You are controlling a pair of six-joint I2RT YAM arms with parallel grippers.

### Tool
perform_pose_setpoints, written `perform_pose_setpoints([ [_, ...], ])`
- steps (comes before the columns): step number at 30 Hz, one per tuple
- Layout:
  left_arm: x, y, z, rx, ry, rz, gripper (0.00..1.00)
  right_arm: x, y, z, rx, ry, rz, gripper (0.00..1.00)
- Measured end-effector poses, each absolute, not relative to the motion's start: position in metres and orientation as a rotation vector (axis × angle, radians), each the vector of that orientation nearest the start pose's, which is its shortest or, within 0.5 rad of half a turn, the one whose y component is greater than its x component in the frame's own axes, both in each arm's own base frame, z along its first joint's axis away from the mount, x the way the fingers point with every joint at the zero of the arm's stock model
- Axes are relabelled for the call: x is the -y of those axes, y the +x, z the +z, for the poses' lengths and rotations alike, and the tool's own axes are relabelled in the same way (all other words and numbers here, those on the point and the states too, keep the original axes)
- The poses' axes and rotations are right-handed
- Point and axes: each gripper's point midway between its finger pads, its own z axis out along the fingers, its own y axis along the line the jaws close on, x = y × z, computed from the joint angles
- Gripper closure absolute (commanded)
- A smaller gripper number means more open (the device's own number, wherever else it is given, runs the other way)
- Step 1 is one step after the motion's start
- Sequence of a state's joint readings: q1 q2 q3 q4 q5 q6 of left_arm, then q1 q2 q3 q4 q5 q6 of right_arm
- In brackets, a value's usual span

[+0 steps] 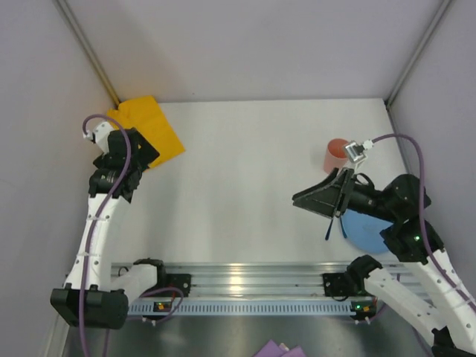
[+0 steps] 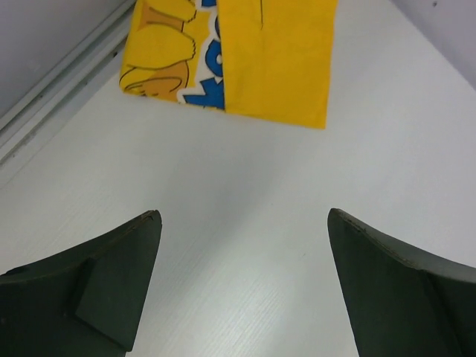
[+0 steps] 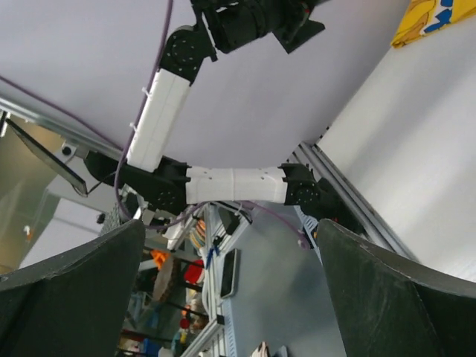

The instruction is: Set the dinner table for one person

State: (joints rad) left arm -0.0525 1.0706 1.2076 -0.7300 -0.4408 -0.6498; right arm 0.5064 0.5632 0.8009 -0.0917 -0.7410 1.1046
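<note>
Left gripper (image 2: 244,216) spread wide, gripping nothing; bare dinner table (image 2: 357,134) fills the gap between my fingers, yellow placemat (image 2: 275,59) at frame top. Right gripper (image 3: 230,223) also spread.

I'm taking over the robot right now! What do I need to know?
Left gripper: open, empty, above the table, just short of the yellow placemat.
Right gripper: open, empty, turned sideways, next to the blue plate.
Things: the placemat lies folded in the far left corner, the pink cup is far right, and the plate is near right, partly under the right arm. The thin dark item by the plate may be cutlery, but I can't tell.
Done: nothing set out.
Left: spread the placemat, then put the plate and cup on it.
</note>
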Motion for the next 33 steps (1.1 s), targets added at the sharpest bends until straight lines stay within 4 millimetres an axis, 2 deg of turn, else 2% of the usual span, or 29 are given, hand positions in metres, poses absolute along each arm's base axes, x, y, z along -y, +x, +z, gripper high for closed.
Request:
perform_pose_setpoints([
  [3, -0.027, 0.297, 0.248, -2.000, -0.823, 0.029, 0.01, -0.214, 0.095, 0.403, -1.736, -0.242, 1.659, 0.00],
  [7, -0.002, 0.282, 0.231, -2.007, -0.708, -0.140, 0.01, -0.184, 0.080, 0.432, -1.658, -0.209, 1.507, 0.00],
  [9, 0.005, 0.282, 0.231, -1.978, -0.677, -0.204, 0.01, -0.174, 0.071, 0.434, -1.637, -0.201, 1.479, 0.00],
  [11, 0.013, 0.292, 0.231, -1.990, -0.653, -0.238, 0.01, -0.169, 0.070, 0.424, -1.677, -0.175, 1.442, 0.00],
  [15, 0.031, 0.345, 0.205, -2.154, -0.572, -0.151, 0.01, -0.164, 0.086, 0.399, -1.794, -0.094, 1.336, 0.00],
  [16, 0.041, 0.363, 0.192, -2.202, -0.530, -0.109, 0.01, -0.162, 0.090, 0.394, -1.812, -0.077, 1.309, 0.00],
  [19, 0.068, 0.397, 0.150, -2.332, -0.418, -0.023, 0.01, -0.157, 0.097, 0.387, -1.850, -0.044, 1.247, 0.00],
  [21, 0.074, 0.415, 0.125, -2.394, -0.380, 0.037, 0.01, -0.155, 0.103, 0.388, -1.863, -0.031, 1.209, 0.00],
  [24, 0.073, 0.453, 0.104, -2.419, -0.375, 0.125, 0.01, -0.155, 0.119, 0.391, -1.879, -0.005, 1.142, 0.00],
  [29, 0.061, 0.514, 0.085, -2.392, -0.428, 0.184, 0.02, -0.159, 0.151, 0.385, -1.949, 0.029, 1.030, 0.00],
  [33, 0.045, 0.541, 0.066, -2.403, -0.464, 0.217, 0.03, -0.164, 0.172, 0.376, -2.007, 0.041, 0.955, 0.00],
])
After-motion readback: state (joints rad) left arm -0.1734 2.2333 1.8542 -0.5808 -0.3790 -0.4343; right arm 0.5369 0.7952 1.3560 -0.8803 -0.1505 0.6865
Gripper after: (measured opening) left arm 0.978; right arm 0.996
